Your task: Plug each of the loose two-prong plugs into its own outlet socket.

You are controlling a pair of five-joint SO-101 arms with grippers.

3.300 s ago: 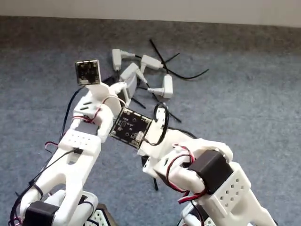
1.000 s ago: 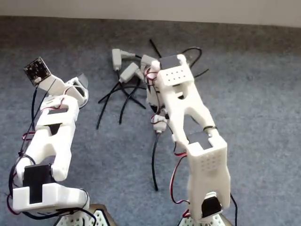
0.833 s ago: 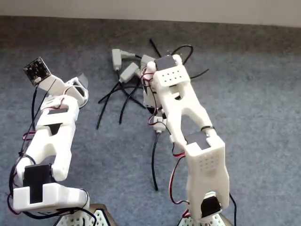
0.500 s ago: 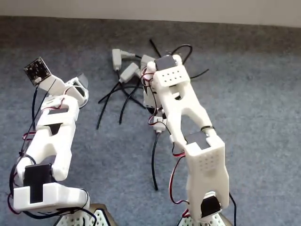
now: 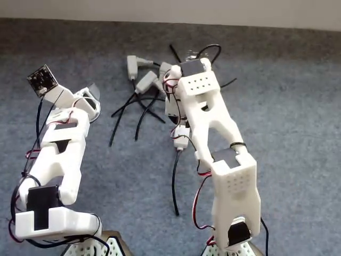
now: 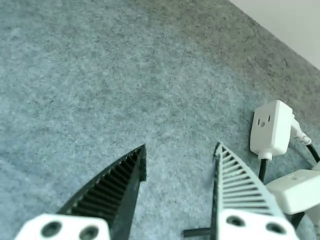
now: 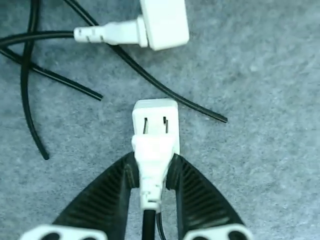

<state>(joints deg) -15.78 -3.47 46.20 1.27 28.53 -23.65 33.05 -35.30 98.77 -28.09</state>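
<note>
Right gripper [image 7: 151,165] is clamped on a white two-prong plug [image 7: 152,147], one finger on each side of the body. The plug's black cord [image 7: 148,225] runs back between the fingers toward the wrist. The plug is nose-on to a white outlet socket [image 7: 155,112] lying flat on the grey carpet [image 7: 260,165].

Key relation: the plug's long axis lines up with the socket, blades square to the slots. The prongs [image 7: 145,126] are at the slots, but bare metal shows between plug face and socket face. Judged as not yet in. The next move is probably a straight push along that axis, away from the wrist and into the socket. The socket is loose on the carpet and nothing braces it, so it may slide instead of taking the plug.

In the high view the right arm [image 5: 213,128] stretches far over the tangle of cords and hides its own gripper. A black cord [image 5: 175,181] trails toward the near side from under it.

Left gripper [image 6: 180,149] has its fingers wide apart and holds nothing, over bare carpet. A second socket [image 6: 270,129] lies near its tips, with another white piece [image 6: 300,190] beside it. Left arm [image 5: 61,144] sits well apart at the left, so the right arm is the nearer one for this plug.
</note>
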